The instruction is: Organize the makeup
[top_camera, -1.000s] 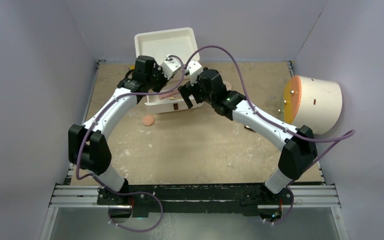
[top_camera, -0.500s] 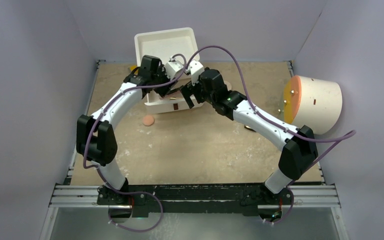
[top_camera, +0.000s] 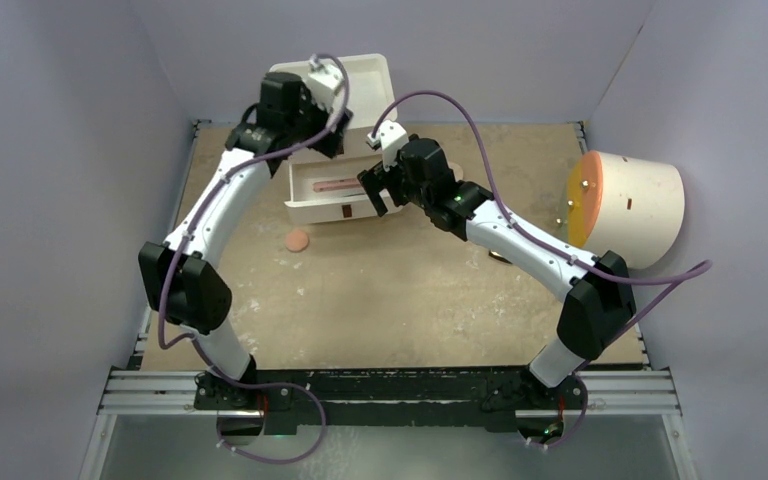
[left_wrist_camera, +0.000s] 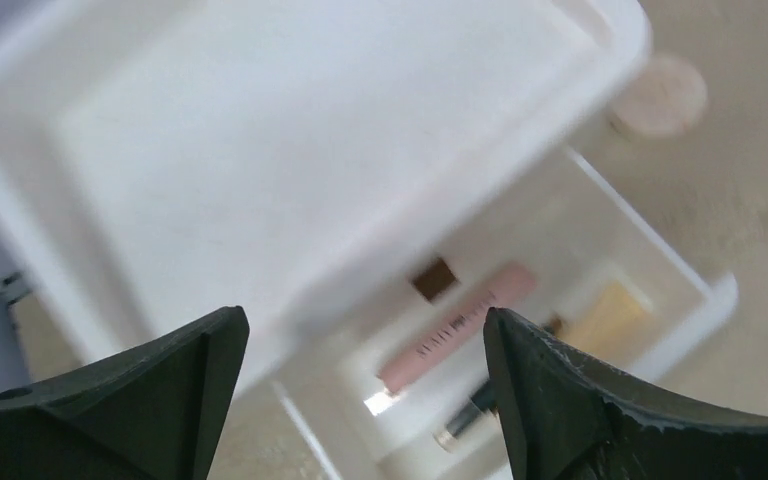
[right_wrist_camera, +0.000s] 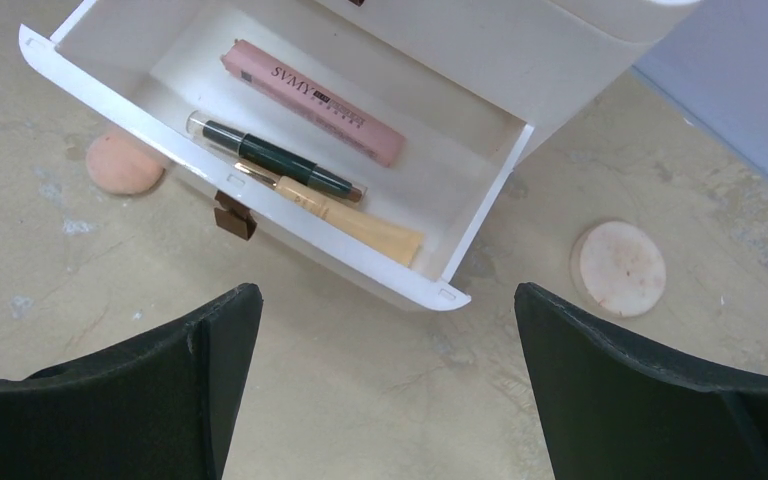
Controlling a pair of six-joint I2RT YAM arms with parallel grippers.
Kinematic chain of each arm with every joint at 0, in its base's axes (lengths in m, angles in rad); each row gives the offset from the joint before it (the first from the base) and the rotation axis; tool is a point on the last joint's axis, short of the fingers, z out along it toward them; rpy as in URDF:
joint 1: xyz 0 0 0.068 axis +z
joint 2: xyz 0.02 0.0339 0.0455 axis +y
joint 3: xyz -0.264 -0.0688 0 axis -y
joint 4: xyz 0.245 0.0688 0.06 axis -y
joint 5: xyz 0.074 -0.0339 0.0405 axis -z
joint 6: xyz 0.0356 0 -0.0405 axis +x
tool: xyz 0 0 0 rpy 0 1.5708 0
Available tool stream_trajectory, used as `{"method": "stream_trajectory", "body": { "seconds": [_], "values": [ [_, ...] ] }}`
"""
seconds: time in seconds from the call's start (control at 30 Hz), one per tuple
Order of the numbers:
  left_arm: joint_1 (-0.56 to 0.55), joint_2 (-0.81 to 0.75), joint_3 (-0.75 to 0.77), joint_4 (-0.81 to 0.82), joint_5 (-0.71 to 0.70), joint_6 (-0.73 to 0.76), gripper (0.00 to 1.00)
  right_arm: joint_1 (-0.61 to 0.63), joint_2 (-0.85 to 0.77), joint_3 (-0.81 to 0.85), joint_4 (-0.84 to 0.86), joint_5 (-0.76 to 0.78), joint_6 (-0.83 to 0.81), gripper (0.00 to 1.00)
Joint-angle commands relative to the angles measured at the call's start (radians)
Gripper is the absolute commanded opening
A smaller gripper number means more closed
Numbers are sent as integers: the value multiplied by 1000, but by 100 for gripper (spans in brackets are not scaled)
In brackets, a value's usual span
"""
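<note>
The white organizer's drawer (right_wrist_camera: pixel 260 215) stands open. In it lie a pink tube (right_wrist_camera: pixel 312 102), a black stick (right_wrist_camera: pixel 275 157) and a tan tube (right_wrist_camera: pixel 355 220). One peach disc (right_wrist_camera: pixel 125 165) rests on the table left of the drawer, and a paler disc (right_wrist_camera: pixel 618 268) on the right. My right gripper (right_wrist_camera: pixel 385 295) hangs open and empty just in front of the drawer. My left gripper (left_wrist_camera: pixel 365 320) is open and empty, above the organizer's top tray (left_wrist_camera: pixel 260 150), with the pink tube (left_wrist_camera: pixel 460 340) below it; this view is blurred.
The organizer (top_camera: pixel 330 190) stands at the back middle of the tan table. A big cream cylinder (top_camera: pixel 625 205) with an orange face lies at the right edge. Grey walls close in the back and both sides. A peach disc (top_camera: pixel 297 240) lies on the table in front of the organizer.
My left gripper has opened and lifted away from the drawer, back over the top tray. The pink tube now lies uncovered in the drawer. The right arm has not moved.
</note>
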State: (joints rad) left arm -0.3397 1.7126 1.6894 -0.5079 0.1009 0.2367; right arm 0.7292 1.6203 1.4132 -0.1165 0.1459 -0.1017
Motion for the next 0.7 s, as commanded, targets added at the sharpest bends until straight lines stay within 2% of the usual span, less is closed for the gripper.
{"method": "stream_trajectory", "body": {
  "seconds": [0.0,0.1,0.23,0.37,0.5,0.67],
  "values": [
    [147,41,298,68,-174,-198,92,2,-33,1,32,5,17,99],
    [203,147,468,-14,-232,-284,92,2,-31,1,37,12,20,99],
    [230,203,517,46,-286,-317,93,1,-28,7,38,34,18,99],
    [260,319,652,-26,-248,-347,93,1,-30,15,37,45,11,99],
    [270,396,671,-28,-165,-377,94,1,-14,31,40,46,-1,99],
    [292,463,673,-34,-182,-421,94,2,-2,34,20,58,-6,99]
  ]
}}
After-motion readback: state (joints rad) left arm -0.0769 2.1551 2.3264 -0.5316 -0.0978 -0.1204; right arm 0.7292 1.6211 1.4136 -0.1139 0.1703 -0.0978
